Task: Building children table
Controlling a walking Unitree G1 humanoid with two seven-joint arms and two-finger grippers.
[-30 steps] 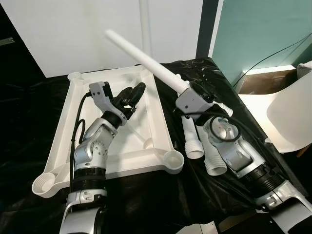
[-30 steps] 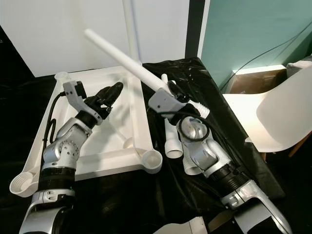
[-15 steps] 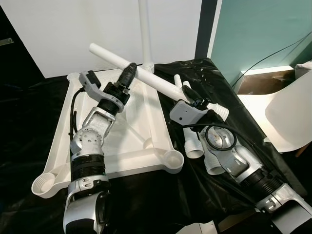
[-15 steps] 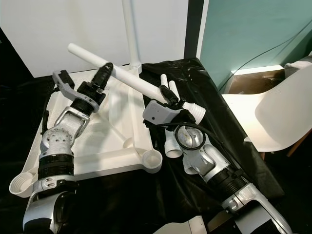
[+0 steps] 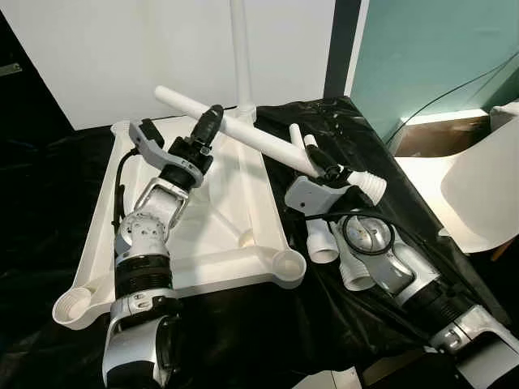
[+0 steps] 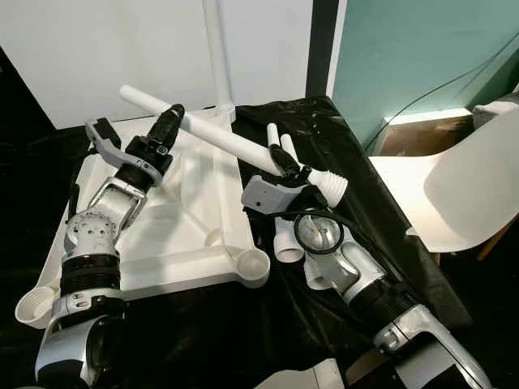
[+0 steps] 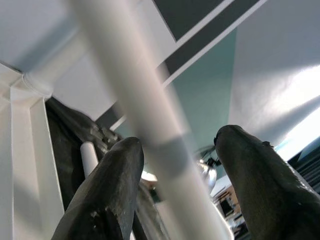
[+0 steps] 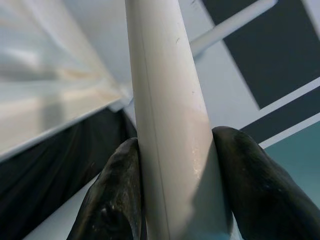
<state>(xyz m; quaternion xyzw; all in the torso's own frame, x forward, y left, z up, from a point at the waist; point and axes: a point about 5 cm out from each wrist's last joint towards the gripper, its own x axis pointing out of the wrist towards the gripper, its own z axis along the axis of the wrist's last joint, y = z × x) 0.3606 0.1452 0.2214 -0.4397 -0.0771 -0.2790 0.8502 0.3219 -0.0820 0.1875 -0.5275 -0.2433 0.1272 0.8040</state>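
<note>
Slanting above the upturned tabletop (image 5: 268, 190), the white leg (image 5: 243, 134) was clenched near its threaded end by the right gripper (image 5: 323, 166); the left gripper (image 5: 209, 128) straddled its upper half, fingers (image 7: 107, 192) spread, with open wall behind.

A smooth white plastic table leg (image 5: 243, 134) with a faint satin sheen lies between the matt black, rubbery-looking fingers (image 8: 116, 200) of the right claw (image 5: 323, 164) and the left claw (image 5: 211, 123), both mounted on brushed silver metal arms. Beneath the claws, the upturned white plastic table frame (image 5: 268, 212) looks smooth and slightly glossy. It rests on crumpled, shiny black cloth (image 5: 365, 138), beside more white plastic legs (image 5: 323, 241) near the right claw.
</note>
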